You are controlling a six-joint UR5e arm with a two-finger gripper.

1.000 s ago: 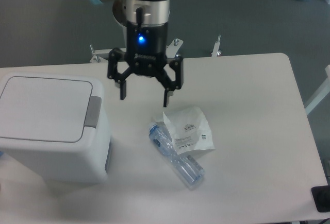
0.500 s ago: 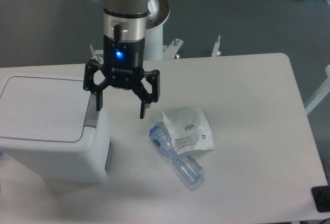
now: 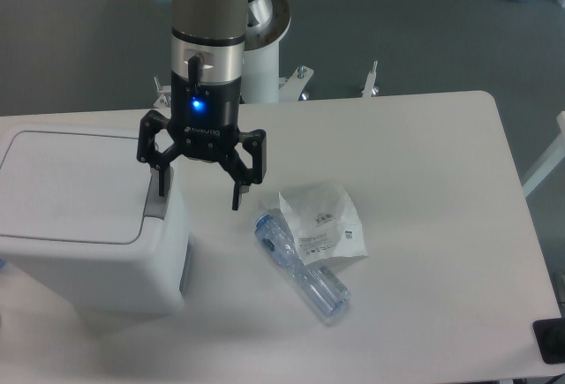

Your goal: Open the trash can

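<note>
The trash can [image 3: 84,225] is a large white boxy bin at the left of the table, its flat white lid [image 3: 71,185] lying closed. The grey push tab [image 3: 157,204] sits at the lid's right edge. My gripper [image 3: 199,197] hangs open over the bin's right side. Its left finger [image 3: 162,181] is right over the grey tab, and whether it touches the tab I cannot tell. Its right finger [image 3: 237,194] is off the bin, above the table. Nothing is held between the fingers.
A clear plastic bottle [image 3: 302,265] and a crumpled white packet lie on the white table [image 3: 424,225] right of the bin. A dark object [image 3: 551,340] sits at the table's near right corner. The arm's white base [image 3: 265,66] stands behind the table.
My gripper has moved left from above the table's middle to the bin's right edge, slowing over the last half second. It stayed open. The lid has not moved.
</note>
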